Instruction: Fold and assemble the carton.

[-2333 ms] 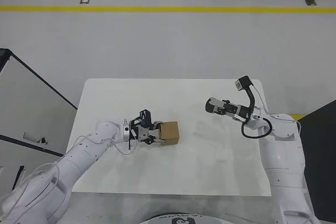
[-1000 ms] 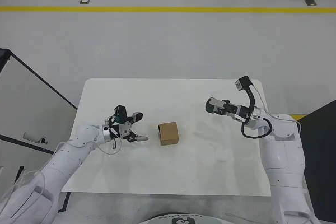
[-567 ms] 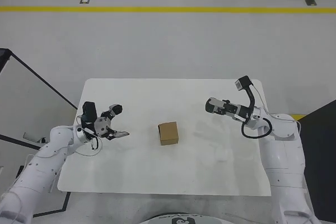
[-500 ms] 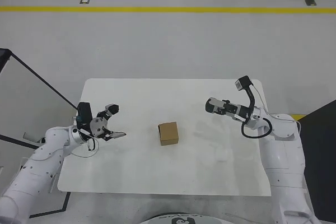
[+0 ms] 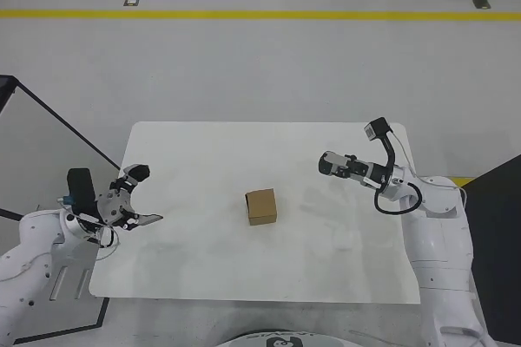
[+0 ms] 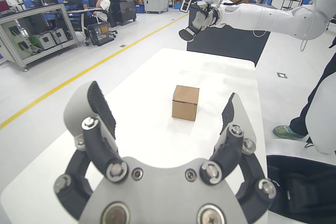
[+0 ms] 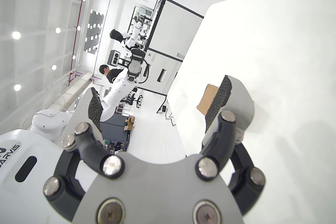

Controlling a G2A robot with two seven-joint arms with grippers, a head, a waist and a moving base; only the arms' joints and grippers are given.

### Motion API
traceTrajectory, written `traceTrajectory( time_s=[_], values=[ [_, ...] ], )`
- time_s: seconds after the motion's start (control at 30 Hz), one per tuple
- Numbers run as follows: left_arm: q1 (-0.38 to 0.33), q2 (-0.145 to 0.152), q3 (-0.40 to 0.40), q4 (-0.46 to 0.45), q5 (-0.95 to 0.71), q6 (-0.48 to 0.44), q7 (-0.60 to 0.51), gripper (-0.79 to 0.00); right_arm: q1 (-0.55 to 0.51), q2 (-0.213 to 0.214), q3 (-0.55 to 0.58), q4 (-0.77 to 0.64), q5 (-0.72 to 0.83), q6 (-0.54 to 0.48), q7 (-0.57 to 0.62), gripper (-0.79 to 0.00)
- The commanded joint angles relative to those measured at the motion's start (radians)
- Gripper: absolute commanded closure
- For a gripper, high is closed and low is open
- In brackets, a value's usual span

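Observation:
A small closed brown carton [image 5: 261,206] stands upright on the middle of the white table [image 5: 330,260]. My left gripper [image 5: 148,194] is open and empty over the table's left edge, well away from the carton. In the left wrist view the carton [image 6: 185,103] stands beyond the spread fingers of the left gripper [image 6: 162,93]. My right gripper [image 5: 324,164] hangs above the table's right part, apart from the carton. The right wrist view shows the right gripper [image 7: 159,87] open and empty, one finger partly hiding the carton [image 7: 207,96].
A dark-framed cabinet [image 5: 17,147] stands off the table's left side. A black panel [image 5: 512,234] stands off its right side. White bare tabletop lies all around the carton.
My left gripper has let go of the carton and drawn back leftward to the table's left edge. The carton stays in place. The right arm has not moved.

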Motion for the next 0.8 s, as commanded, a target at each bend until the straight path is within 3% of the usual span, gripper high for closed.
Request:
traceTrajectory(
  time_s=[0.0, 0.77],
  values=[
    [0.023, 0.004, -0.03, 0.001, -0.001, 0.001, 0.001, -0.785, 0.0, 0.0, 0.0, 0.0, 0.0, 0.0, 0.0, -0.785],
    [0.023, 0.004, -0.03, 0.001, -0.001, 0.001, 0.001, -0.784, 0.0, 0.0, 0.0, 0.0, 0.0, 0.0, 0.0, -0.785]
  ],
)
